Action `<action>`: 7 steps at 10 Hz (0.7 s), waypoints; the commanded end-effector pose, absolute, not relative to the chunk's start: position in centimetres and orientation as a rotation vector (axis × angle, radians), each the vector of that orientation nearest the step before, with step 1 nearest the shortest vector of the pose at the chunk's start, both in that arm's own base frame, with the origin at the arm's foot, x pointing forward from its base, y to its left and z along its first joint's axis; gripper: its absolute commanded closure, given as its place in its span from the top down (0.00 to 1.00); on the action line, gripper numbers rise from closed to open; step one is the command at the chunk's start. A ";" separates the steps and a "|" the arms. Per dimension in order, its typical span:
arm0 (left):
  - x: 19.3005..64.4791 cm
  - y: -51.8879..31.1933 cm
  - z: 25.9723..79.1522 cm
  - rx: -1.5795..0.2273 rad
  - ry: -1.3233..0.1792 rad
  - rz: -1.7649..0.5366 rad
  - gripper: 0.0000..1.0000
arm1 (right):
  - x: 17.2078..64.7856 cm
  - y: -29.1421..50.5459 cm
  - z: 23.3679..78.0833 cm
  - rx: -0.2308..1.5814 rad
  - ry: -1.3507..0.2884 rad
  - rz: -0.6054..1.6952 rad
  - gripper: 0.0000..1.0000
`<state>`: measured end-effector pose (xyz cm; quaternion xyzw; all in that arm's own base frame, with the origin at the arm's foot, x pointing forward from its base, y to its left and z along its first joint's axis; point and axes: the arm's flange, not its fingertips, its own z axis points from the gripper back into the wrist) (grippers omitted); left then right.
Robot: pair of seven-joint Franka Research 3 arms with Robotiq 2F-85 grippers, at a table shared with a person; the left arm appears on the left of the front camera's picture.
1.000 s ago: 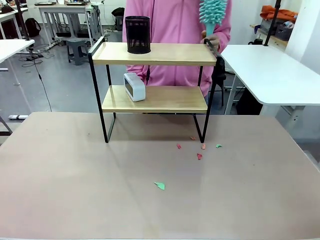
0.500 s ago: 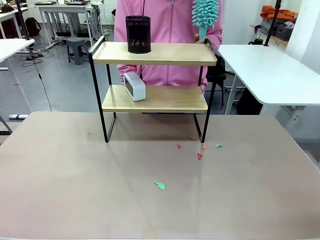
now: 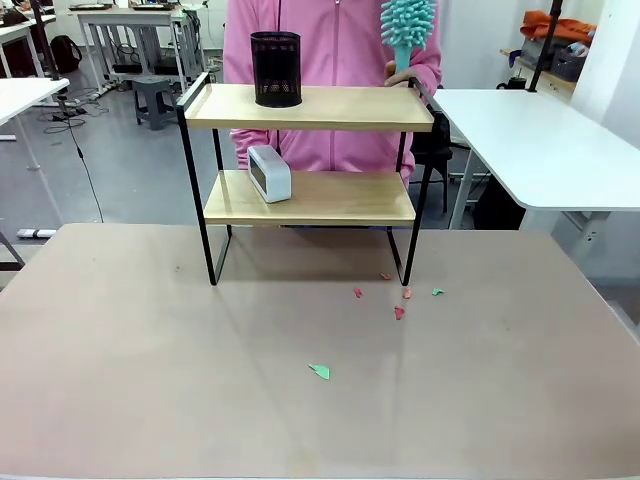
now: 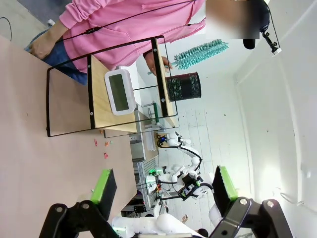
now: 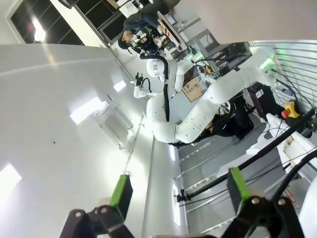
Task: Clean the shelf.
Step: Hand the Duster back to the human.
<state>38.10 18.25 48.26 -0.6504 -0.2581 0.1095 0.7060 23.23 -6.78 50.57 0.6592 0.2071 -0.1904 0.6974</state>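
Note:
The shelf [image 3: 310,108] stands at the far middle of the brown table, two light wooden boards in a black frame; it also appears sideways as the shelf [image 4: 99,99] in the left wrist view. A black mesh cup [image 3: 275,69] sits on its top board and a small white clock [image 3: 268,173] on the lower one. Behind it a person in pink holds a teal duster [image 3: 407,24] upright above the shelf's right end. My left gripper [image 4: 161,187] is open, far from the shelf, holding nothing. My right gripper [image 5: 177,189] is open too, pointing away at the room.
Small red and green paper scraps [image 3: 398,311] lie on the brown table [image 3: 150,380] near the shelf's right front leg, and one green scrap [image 3: 319,371] lies nearer the middle. A white table [image 3: 540,140] stands to the right.
The person has shifted slightly left behind the shelf, and the teal duster has moved a little left with the hand. The shelf and scraps have not moved.

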 end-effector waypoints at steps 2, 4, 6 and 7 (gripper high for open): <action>37.9 18.3 48.4 -1.440 -0.562 0.228 1.00 | 23.1 -6.7 50.8 1.470 0.478 -0.428 1.00; 37.9 18.3 48.4 -1.440 -0.562 0.228 1.00 | 23.1 -6.7 50.8 1.470 0.478 -0.428 1.00; 37.9 18.3 48.4 -1.440 -0.562 0.228 1.00 | 23.1 -6.7 50.8 1.470 0.478 -0.428 1.00; 37.9 18.3 48.4 -1.440 -0.562 0.228 1.00 | 23.1 -6.7 50.8 1.470 0.478 -0.428 1.00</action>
